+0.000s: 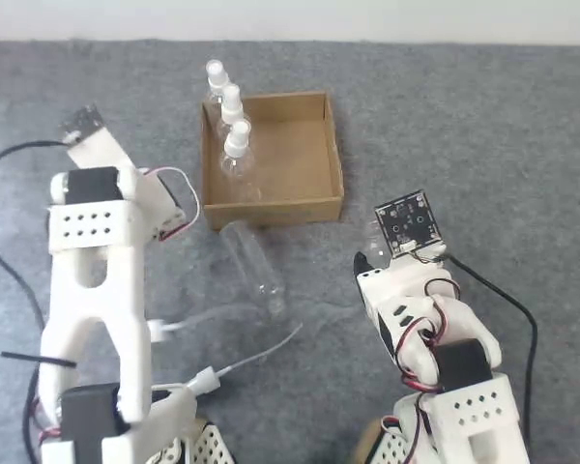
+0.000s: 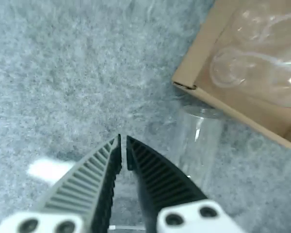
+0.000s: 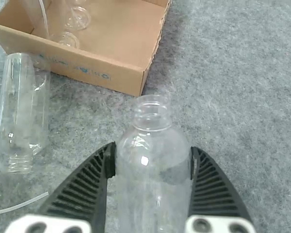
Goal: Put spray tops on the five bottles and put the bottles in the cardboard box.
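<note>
Nearest the arm bases, two spray tops (image 1: 205, 379) lie loose on the grey worktop (image 1: 483, 126), their thin tubes trailing toward the right arm (image 1: 435, 348). The right jaws are partly open around the body of the held bottle (image 3: 153, 160) and press on both its sides. It is clear, has no top, and its open neck points toward the box (image 3: 111, 43). The left arm (image 1: 97, 290) reaches forward on the other side. The left jaws are closed to a thin slit with nothing between them, and they sit above bare worktop near the box's front corner. Between the two arms is the lying bottle (image 1: 256, 271). It is on its side, also without a top, with its mouth toward the arm bases and its base just beside the box's front wall. Farther off, the cardboard box sits open, and three capped bottles (image 1: 237, 145) stand in a row along the wall on the left arm's side.
</note>
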`<state>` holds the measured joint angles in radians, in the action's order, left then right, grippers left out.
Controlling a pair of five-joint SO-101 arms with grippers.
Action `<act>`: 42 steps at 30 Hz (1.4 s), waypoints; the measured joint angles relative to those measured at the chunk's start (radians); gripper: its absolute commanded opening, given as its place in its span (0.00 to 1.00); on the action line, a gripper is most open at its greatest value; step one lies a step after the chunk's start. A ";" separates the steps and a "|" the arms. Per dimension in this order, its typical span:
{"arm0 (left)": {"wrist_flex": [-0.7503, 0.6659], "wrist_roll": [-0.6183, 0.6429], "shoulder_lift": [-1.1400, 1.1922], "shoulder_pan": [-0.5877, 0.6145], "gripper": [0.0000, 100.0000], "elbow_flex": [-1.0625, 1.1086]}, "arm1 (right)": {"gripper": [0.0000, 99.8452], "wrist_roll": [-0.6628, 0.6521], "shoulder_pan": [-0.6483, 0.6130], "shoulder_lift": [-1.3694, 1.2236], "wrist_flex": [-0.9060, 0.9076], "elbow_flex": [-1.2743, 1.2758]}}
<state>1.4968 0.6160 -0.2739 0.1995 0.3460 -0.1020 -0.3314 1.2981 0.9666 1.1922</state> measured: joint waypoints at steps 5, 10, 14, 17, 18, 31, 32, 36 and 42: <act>0.034 0.000 0.000 0.000 0.01 -0.064 | 0.10 0.000 0.000 0.000 0.000 0.000; 0.084 0.000 0.000 0.017 0.02 -0.068 | 0.10 0.000 0.000 0.000 -0.041 0.037; 0.112 -0.008 0.000 0.094 0.02 -0.068 | 0.10 0.000 0.000 0.000 -0.058 0.040; 0.144 -0.064 0.000 0.157 0.02 -0.068 | 0.10 0.000 0.000 0.000 -0.058 0.040; 0.160 -0.092 0.000 0.170 0.02 -0.068 | 0.10 0.000 0.000 0.000 -0.060 0.040; 0.221 -0.628 0.000 0.322 0.01 0.083 | 0.10 0.000 0.000 0.000 -0.064 0.040; 0.221 -0.689 0.000 0.322 0.01 0.112 | 0.10 0.000 0.000 0.000 -0.064 0.040; 0.221 -0.818 0.000 0.351 0.01 0.192 | 0.10 0.000 0.000 0.000 -0.064 0.040; 0.221 -1.002 0.000 0.486 0.01 0.193 | 0.10 0.000 0.000 0.000 -0.064 0.040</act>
<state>1.7177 -0.3859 -0.2739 0.6859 0.5393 -0.1020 -0.3314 1.2981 0.9022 1.2321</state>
